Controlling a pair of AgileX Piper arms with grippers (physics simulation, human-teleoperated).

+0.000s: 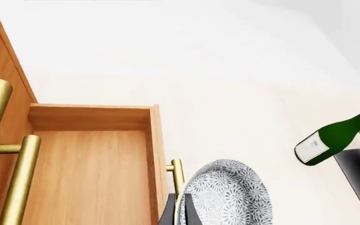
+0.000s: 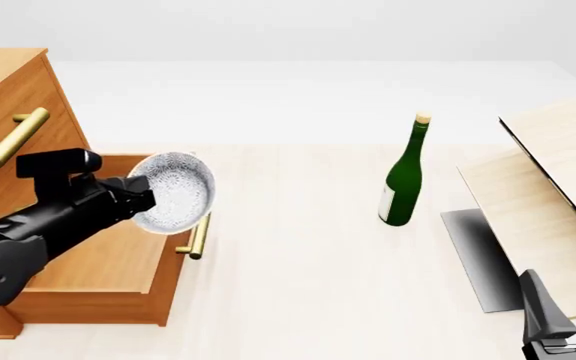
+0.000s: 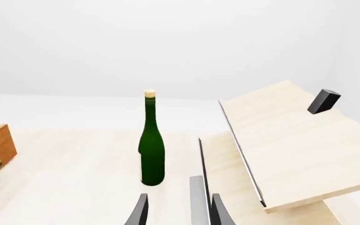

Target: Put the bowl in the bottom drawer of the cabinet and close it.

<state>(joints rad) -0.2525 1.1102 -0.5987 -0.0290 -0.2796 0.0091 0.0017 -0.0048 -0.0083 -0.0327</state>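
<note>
The speckled white and grey bowl (image 2: 176,191) hangs tilted on its side, its hollow facing the front camera, with my left gripper (image 2: 146,198) shut on its rim. It sits above the front edge and brass handle (image 2: 199,236) of the open bottom drawer (image 2: 108,259) of the orange-brown cabinet (image 2: 8,97). In the left wrist view the bowl (image 1: 227,194) is beside the drawer's plain wood inside (image 1: 86,178), and the dark fingers (image 1: 169,211) pinch its rim. My right gripper (image 2: 565,283) stands open low at the near right, holding nothing.
A green wine bottle (image 2: 403,176) stands upright mid-table, also in the right wrist view (image 3: 152,150). A pale wood panel with a black edge (image 2: 558,172) leans at the right over a dark plate (image 2: 478,255). Two upper drawers with brass handles (image 2: 13,135) are closed.
</note>
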